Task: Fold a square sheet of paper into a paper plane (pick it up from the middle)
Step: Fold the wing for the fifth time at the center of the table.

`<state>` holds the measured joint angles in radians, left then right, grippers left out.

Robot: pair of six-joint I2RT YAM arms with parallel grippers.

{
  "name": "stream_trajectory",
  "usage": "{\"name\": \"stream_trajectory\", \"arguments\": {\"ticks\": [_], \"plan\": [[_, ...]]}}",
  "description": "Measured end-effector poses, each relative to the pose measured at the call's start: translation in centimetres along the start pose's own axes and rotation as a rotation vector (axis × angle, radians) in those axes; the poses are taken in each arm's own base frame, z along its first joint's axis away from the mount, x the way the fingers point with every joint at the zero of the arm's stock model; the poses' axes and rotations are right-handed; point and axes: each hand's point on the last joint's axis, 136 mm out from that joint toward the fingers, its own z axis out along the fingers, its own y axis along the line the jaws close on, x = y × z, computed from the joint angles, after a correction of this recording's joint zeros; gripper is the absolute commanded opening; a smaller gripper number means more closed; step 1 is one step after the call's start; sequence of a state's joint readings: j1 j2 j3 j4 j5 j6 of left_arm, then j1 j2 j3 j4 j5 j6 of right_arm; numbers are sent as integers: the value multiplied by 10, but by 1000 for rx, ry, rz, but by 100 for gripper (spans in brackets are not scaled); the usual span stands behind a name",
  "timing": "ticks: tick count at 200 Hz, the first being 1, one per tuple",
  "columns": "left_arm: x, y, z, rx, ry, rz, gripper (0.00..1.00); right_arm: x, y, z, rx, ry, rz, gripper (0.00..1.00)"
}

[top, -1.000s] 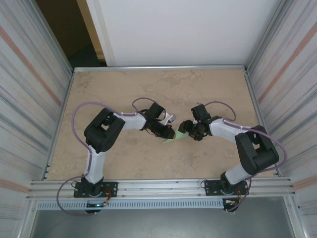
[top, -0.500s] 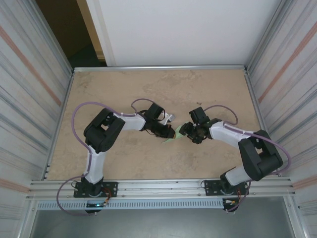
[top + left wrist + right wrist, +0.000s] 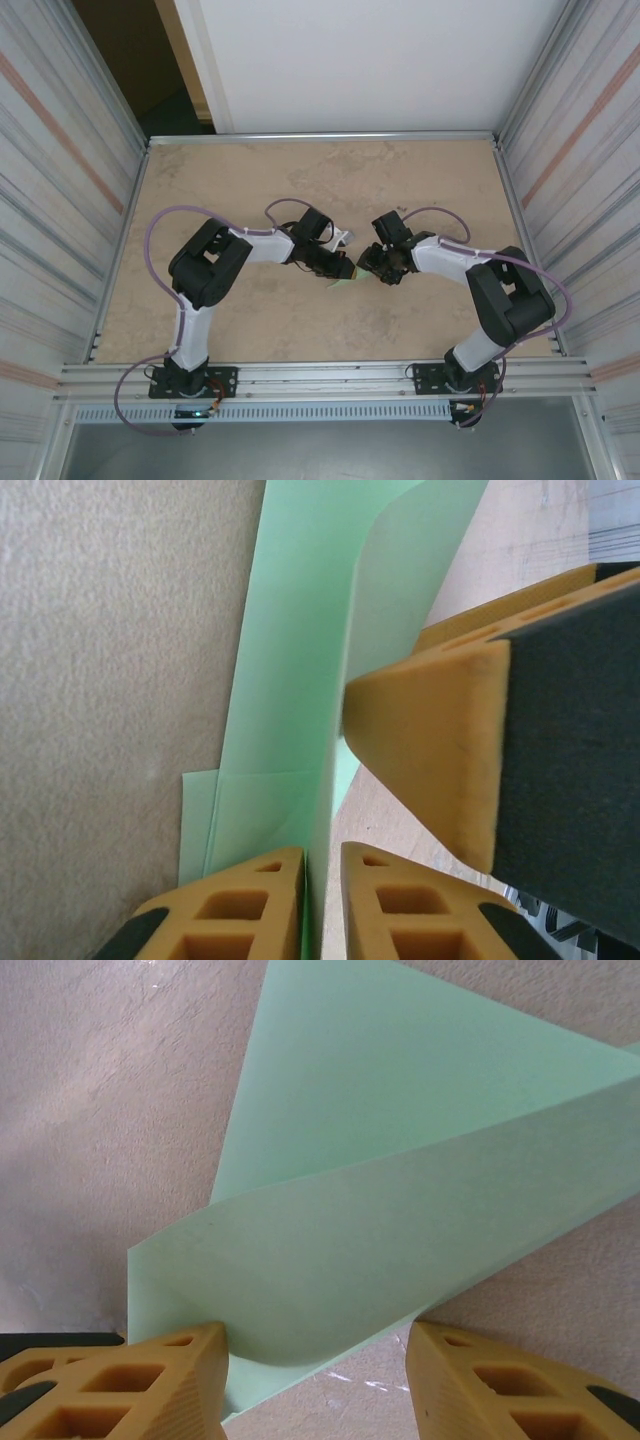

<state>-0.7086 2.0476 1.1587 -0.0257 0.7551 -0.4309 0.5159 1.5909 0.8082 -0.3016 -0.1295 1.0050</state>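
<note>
- Tan mottled tabletop (image 3: pixel 300 180), boxed in by ribbed metal walls (image 3: pixel 60 200) left and right, white panel (image 3: pixel 360 60) along the back.
- From overhead, seeing both arms (image 3: pixel 215 262) bent inward, wrists nearly nose to nose mid-table.
- Spotted the sheet of paper (image 3: pixel 342 281) right there between them: pale mint green, partly folded, only a sliver from up top.
- Up close from the left wrist, left gripper (image 3: pixel 322 855) with jaws almost together and the paper's upright edge standing in the narrow slit. Honestly can't tell if pinched or just sitting loose in there.
- Same view, a fat orange fingertip (image 3: pixel 430 750) of the other arm right up against the raised flap from the side.
- From the right wrist, right gripper (image 3: pixel 315 1380) spread wide and not clamping anything, with the curled flap sitting in the gap and touching one finger (image 3: pixel 170 1380).
- Rest of the sheet lying flat on the table beyond, cut off along a diagonal edge.
</note>
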Motion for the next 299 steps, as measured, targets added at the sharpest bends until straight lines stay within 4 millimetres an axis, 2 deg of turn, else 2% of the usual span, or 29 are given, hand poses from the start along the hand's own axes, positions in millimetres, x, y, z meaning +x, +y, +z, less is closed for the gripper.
{"name": "stream_trajectory", "arguments": {"ticks": [66, 131, 196, 236, 299], "plan": [[10, 2, -9, -28, 6, 22, 21, 0, -1, 2, 29, 15, 3, 51], [8, 4, -13, -31, -5, 17, 25, 1, -1, 3, 43, 26, -13, 51], [4, -10, -27, -32, -36, 52, 28, 1, -1, 3, 50, 31, -18, 51], [18, 0, -26, -64, -2, 30, 29, 1, -1, 3, 50, 31, -19, 51], [26, 10, -26, -126, 22, 28, 24, 1, -1, 4, 55, 35, -20, 51]]}}
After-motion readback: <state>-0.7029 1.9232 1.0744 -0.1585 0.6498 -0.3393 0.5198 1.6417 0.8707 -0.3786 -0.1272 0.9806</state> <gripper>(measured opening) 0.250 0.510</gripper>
